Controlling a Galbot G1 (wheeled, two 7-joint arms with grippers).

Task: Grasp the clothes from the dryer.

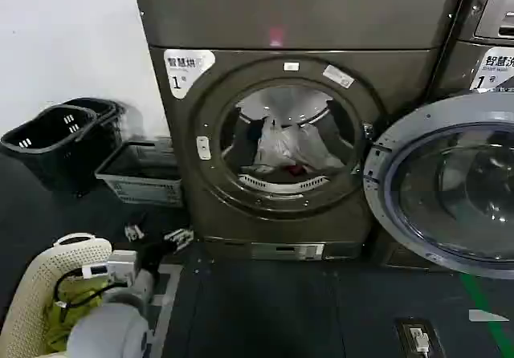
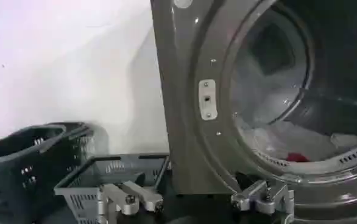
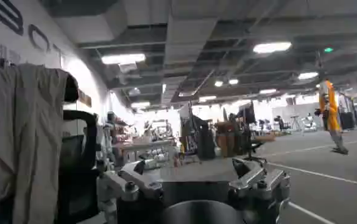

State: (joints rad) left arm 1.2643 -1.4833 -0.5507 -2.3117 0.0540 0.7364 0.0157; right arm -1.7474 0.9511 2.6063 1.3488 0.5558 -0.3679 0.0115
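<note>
The dryer (image 1: 297, 29) stands in the middle with its round porthole open and its glass door (image 1: 450, 189) swung out to the right. The clothes (image 1: 285, 153), a white and pale grey bundle with a small red piece, lie in the drum. In the left wrist view they show inside the drum, clothes (image 2: 288, 143), past the porthole rim. My left gripper (image 1: 157, 236) is at about the porthole's height in front of the dryer's left corner, open and empty; its gap (image 2: 194, 204) faces that corner. My right gripper (image 3: 197, 182) is open, empty, facing a large hall.
Two black baskets (image 1: 52, 137) and a grey crate (image 1: 140, 173) stand by the wall left of the dryer. A white woven basket (image 1: 48, 282) holding yellow-green cloth sits at lower left. A second machine (image 1: 490, 21) stands on the right behind the door.
</note>
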